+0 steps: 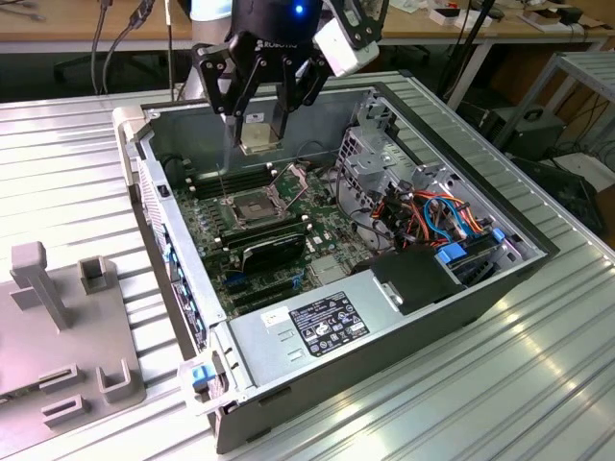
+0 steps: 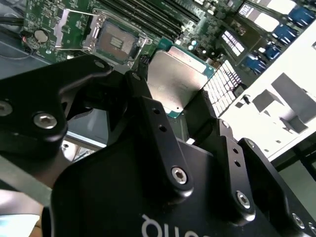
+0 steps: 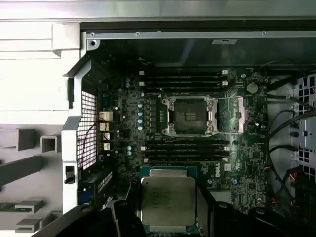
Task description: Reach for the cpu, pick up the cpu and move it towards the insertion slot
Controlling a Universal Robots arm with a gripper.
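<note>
The cpu sits right there between the gripper's fingers, silvery lid facing the first wrist camera, green edge peeking out along its border. The gripper has closed in on it, black fingers pressed against opposite edges, so the chip is firmly held and off the board. In the exterior view the gripper hangs above the open computer case with the cpu clamped at its tip, in the air over the motherboard.

Beyond the chip in the first wrist view comes a row of long black memory slots, and past those, the insertion slot: shiny metal frame, dark centre, its hinged plate swung open to one side. The socket is uncovered and the cpu is apart from it, with the memory slots lying between them in that view. In the second wrist view the insertion slot shows past the fingers, thin lever raised beside it.

Further off in the exterior view, a black card lies nearer the camera than the insertion slot, then the power supply, and a bundle of coloured cables on the exterior view's right
</note>
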